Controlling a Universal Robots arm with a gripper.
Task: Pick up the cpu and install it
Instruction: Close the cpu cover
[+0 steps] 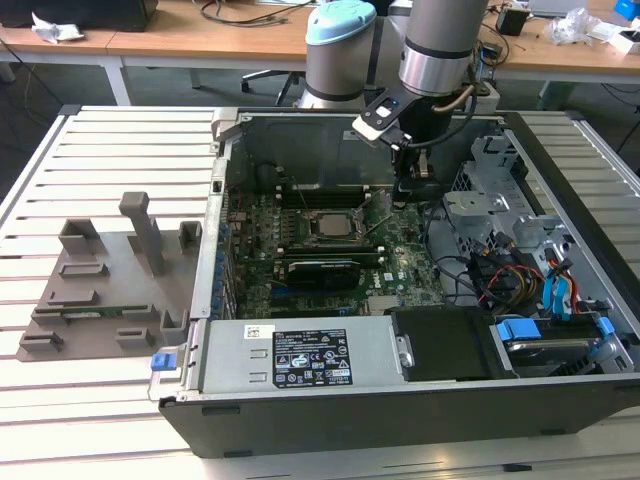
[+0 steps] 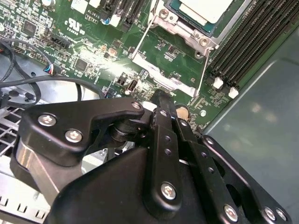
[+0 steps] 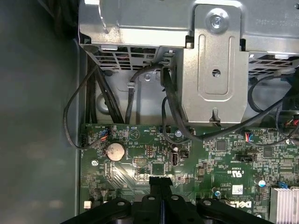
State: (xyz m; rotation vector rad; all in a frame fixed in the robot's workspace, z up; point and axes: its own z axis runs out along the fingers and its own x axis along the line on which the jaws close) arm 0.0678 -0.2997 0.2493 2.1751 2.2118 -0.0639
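Case [image 1: 400,425]: open, lying on a slatted desk [image 1: 90,410]; green board [image 1: 405,262] inside. Cpu [image 1: 329,222]: silvery top, lying in the socket [image 2: 183,29] mid-board; to the exterior view's left of the fingers [image 1: 404,188] and apart from them; in the second wrist view the cpu [image 2: 201,9] sits beyond the finger [image 2: 163,121] tips. Fingers [image 3: 155,184]: pressed together, nothing between them, in both wrist views; pointing down close over the board, near a coin cell [image 3: 115,151]; whether they touch the board cannot be told; drive cage [image 3: 219,70] and black cables [image 3: 133,88] beyond. Arm [image 1: 440,50]: reaching down into the case. Tray [image 1: 100,300]: grey, with upright posts; on the desk at the exterior view's left of the case.
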